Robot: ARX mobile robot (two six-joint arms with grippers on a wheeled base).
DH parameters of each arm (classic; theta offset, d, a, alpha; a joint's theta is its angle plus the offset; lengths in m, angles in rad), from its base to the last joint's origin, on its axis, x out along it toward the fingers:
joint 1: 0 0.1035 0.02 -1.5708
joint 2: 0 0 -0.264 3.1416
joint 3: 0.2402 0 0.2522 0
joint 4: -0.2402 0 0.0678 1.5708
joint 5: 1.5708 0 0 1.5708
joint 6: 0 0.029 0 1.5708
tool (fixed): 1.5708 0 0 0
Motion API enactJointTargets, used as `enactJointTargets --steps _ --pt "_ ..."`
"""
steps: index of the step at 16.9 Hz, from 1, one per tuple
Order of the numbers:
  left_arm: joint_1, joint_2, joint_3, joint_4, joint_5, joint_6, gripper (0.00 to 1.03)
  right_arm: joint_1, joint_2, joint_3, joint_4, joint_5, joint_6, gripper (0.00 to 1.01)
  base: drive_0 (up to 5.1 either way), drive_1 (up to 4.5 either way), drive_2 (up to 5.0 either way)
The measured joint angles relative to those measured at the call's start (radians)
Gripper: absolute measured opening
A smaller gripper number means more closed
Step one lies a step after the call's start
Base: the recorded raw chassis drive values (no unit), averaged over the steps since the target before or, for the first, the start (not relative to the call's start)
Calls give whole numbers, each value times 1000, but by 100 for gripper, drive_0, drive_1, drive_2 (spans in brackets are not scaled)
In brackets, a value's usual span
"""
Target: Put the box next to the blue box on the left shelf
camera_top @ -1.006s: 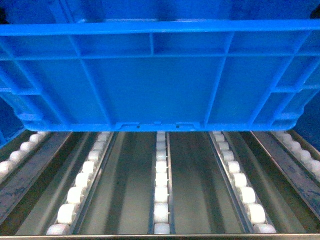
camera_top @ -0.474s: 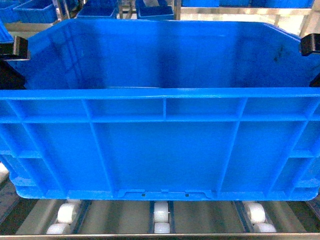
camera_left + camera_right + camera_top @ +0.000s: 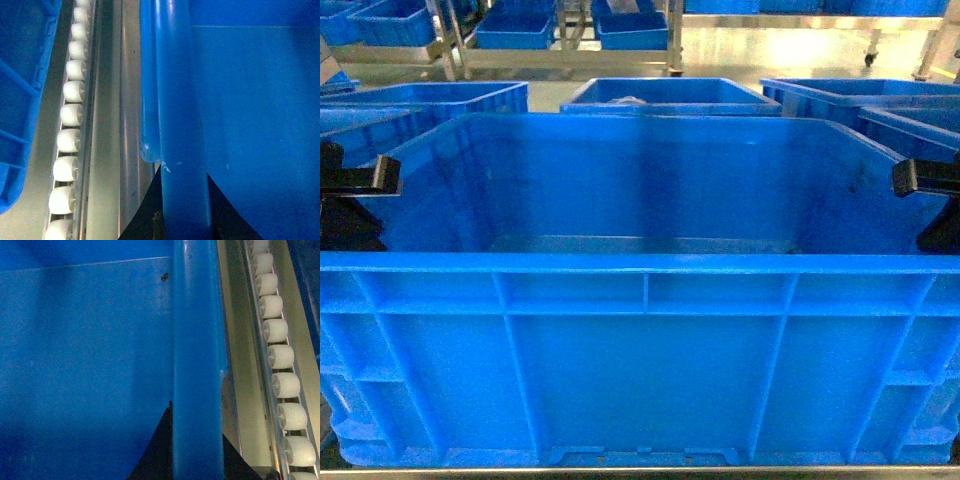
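The box [image 3: 640,370], a large bright-blue open-top crate, fills the head view, and its ribbed front wall reaches down to the left shelf's steel front bar [image 3: 640,471]. My left gripper [image 3: 360,185] is shut on the box's left rim. My right gripper [image 3: 925,180] is shut on the right rim. In the left wrist view the thick rim [image 3: 180,125] runs between the black fingers [image 3: 145,215], to the right of the white rollers [image 3: 70,115]. A second blue box [image 3: 20,100] sits just left of that track. The right wrist view shows the rim [image 3: 197,340] clamped likewise, with rollers [image 3: 282,357] alongside.
Several other blue crates [image 3: 665,95] stand behind the box, with more on steel racks [image 3: 560,30] farther back. A dark blue surface [image 3: 307,270] lies right of the right roller track. A steel guide rail [image 3: 127,125] runs between the box and the left rollers.
The box has come down from high above the roller tracks to low over the shelf. It now hides the rollers in the head view, and the crates behind have come into sight.
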Motion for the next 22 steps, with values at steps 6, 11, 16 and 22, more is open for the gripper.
enactJointTargets --steps 6,11,16,22 --pt "0 42 -2 49 18 -24 31 -7 27 28 5 -16 100 29 0 0 0" --pt "28 43 29 222 46 -105 95 0 -2 62 5 26 146 93 0 0 0" --pt "39 27 35 311 19 -109 98 14 -23 64 44 79 113 98 0 0 0" --pt "56 -17 -161 780 -80 -33 79 5 -61 -79 546 164 -27 85 0 0 0"
